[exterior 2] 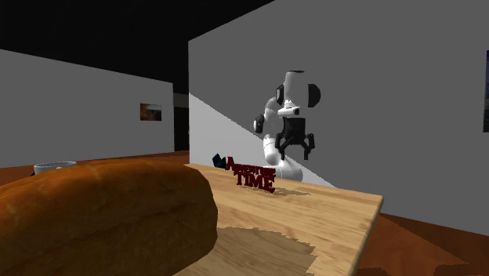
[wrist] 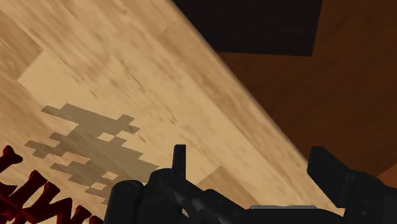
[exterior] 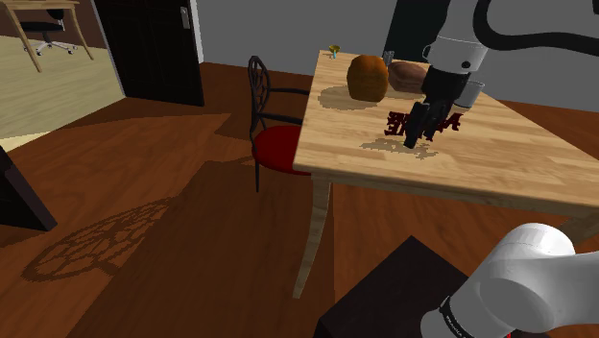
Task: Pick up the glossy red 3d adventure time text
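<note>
Lettering (exterior 2: 251,174) in dark red stood upright on the wooden table (exterior: 499,154), near a loaf of bread (exterior: 367,77). My tool (exterior: 415,142) hung just beside it, fingers spread wide (nothing between them but bare table).

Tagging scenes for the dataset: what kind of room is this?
Probably a dining room in a home: a light wooden table with a bread loaf on it, a dark chair with a red seat at its side, and a wooden floor.

The dark red 3D Adventure Time text (exterior 2: 251,174) stands upright on the wooden table (exterior 2: 337,223).
</note>
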